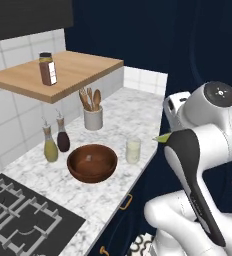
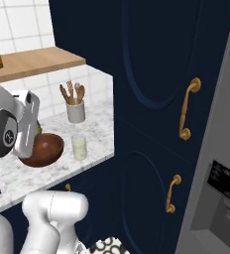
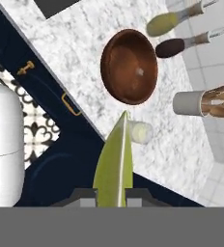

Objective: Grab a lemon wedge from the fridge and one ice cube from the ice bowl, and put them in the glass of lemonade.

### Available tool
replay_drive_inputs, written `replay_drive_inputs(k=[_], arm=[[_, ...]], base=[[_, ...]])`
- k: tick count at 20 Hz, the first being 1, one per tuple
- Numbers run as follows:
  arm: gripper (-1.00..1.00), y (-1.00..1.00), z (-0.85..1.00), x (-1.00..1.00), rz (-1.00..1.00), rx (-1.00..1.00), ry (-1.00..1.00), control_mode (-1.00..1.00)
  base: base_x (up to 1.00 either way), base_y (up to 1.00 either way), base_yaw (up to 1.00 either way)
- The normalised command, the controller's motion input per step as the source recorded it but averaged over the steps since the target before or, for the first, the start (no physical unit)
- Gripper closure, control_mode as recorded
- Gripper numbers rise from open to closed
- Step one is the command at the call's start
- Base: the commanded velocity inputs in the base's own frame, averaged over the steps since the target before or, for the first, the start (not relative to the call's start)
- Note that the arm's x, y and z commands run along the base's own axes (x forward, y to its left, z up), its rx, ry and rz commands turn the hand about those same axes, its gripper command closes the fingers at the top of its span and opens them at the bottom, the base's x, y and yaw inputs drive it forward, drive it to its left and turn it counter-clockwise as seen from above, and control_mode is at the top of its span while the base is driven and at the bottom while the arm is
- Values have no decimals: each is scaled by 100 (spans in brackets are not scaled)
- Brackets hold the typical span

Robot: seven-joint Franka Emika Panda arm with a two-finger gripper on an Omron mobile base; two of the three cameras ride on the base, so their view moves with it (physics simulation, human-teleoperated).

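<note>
My gripper (image 3: 112, 196) is shut on a yellow-green lemon wedge (image 3: 115, 161), which sticks forward between the two dark fingertips. The wedge's tip (image 1: 161, 138) pokes out from behind my arm, off the counter's edge to the right of the glass. The glass of lemonade (image 1: 133, 150) (image 2: 79, 148) (image 3: 142, 132) stands near the counter edge, just past the wedge's tip in the hand view. Beside it sits the brown wooden ice bowl (image 1: 92, 162) (image 2: 43, 150) (image 3: 129, 66) with a small pale ice cube (image 3: 140, 71) inside. The grey fridge (image 2: 221, 149) fills the right side.
A grey utensil crock (image 1: 93, 118) (image 3: 191, 103) and two oil bottles (image 1: 56, 141) stand behind the bowl. A black stove (image 1: 23, 215) lies at the left. A wooden shelf (image 1: 58, 74) carries a spice jar. Navy cabinets with gold handles (image 2: 188, 109) sit between counter and fridge.
</note>
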Motion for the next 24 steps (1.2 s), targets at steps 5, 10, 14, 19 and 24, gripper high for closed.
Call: replay_drive_inputs(k=[5, 10, 14, 19, 24], arm=[[100, 0, -13, 0, 37, -32, 0, -100], [100, 0, -14, 0, 34, -27, -1, -100], [100, 0, -13, 0, 31, -19, -2, -100], [100, 0, -13, 0, 29, -17, 0, -100], [100, 0, -13, 8, 26, -18, -1, -100]], base=[[0, 0, 0], [0, 0, 0], [0, 0, 0], [0, 0, 0], [0, 0, 0]])
